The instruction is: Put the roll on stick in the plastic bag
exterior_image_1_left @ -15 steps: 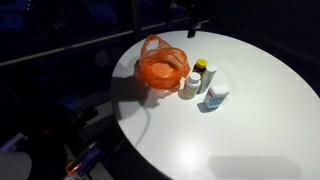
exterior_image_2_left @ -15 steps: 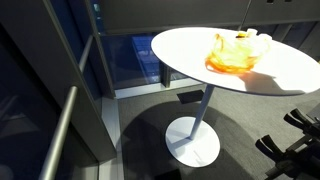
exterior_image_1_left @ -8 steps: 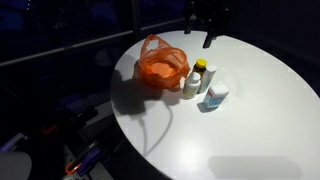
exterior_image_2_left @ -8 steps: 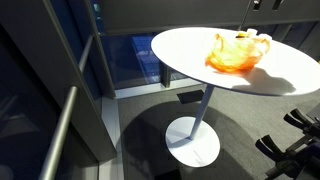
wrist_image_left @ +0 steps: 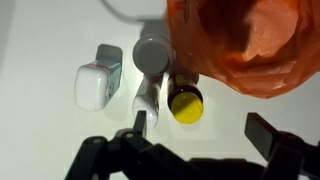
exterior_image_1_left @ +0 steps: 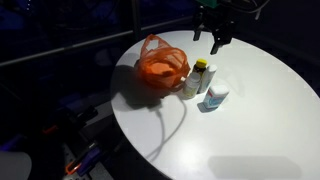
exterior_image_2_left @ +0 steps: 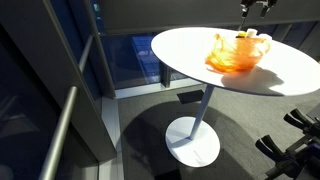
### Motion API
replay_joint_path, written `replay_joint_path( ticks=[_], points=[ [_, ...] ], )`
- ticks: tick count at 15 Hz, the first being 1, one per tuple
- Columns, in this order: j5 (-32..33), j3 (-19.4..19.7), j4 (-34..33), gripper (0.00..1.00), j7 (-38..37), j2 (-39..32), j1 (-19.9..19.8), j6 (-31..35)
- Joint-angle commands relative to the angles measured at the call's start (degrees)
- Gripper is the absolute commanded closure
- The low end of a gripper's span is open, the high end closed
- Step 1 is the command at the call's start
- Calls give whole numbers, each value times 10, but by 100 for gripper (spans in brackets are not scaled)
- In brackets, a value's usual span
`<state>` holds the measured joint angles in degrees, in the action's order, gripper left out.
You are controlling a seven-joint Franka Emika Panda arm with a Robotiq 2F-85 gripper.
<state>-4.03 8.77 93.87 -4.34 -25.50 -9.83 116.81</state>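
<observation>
The roll on stick is a slim whitish tube standing among small bottles on the white round table. In the wrist view it stands left of the yellow-capped bottle. The orange plastic bag sits crumpled just beside the bottles, and shows in the other exterior view and the wrist view. My gripper hangs open and empty above the table's far side, over the bottles. In the wrist view its jaws stand wide apart, the yellow cap between them.
A yellow-capped dark bottle, a grey-capped small bottle and a squat white-and-blue container crowd round the stick. The container lies at the left in the wrist view. The table edge runs just behind the gripper.
My gripper has moved right and down from the table's far edge to above the bottles. The bag and bottles have not moved.
</observation>
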Motion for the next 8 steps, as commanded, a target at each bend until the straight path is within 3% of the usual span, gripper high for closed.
replay_joint_path(
  ticks=[1,8],
  points=[
    [1,-3,-3,0,0,-3,-3,-1],
    [-3,-5,-9,0,4,-19,-5,5]
  ],
)
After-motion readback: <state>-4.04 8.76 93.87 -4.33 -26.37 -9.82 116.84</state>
